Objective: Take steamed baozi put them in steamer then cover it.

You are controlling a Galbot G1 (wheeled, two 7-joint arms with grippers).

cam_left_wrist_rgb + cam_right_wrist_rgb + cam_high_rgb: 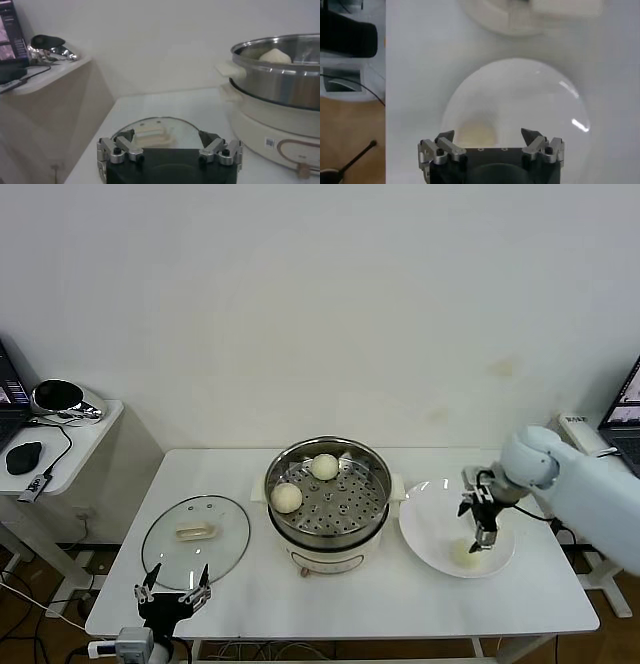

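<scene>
Baozi (pixel 286 497): two in steamer (pixel 375 522), one on plate (pixel 430 529).

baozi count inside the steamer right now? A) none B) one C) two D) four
C: two baozi sit on the perforated tray in the steamer; another lies on the white plate under the open right gripper.

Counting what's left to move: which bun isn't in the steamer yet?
The bun on the white plate, under the open right gripper; the other two buns lie in the steamer.
</scene>
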